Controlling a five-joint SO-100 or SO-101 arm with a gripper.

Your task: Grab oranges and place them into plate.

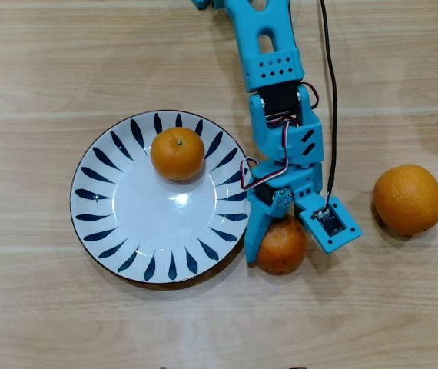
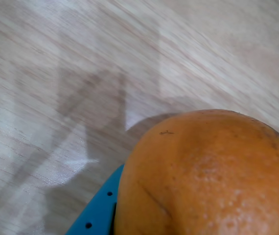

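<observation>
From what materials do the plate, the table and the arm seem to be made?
The plate looks like glazed ceramic: a bright glare shows on its white centre. The table seems to be pale wood or a wood-look laminate, with long grain lines and a soft sheen. The arm appears to be matte blue plastic, possibly 3D-printed, with screw holes.

The bright blue gripper (image 1: 269,250) has an orange fruit (image 1: 282,246) at its tip, a white plate (image 1: 131,223) with dark blue leaf strokes beside it, all on a pale wood-grain table (image 1: 50,61).
</observation>
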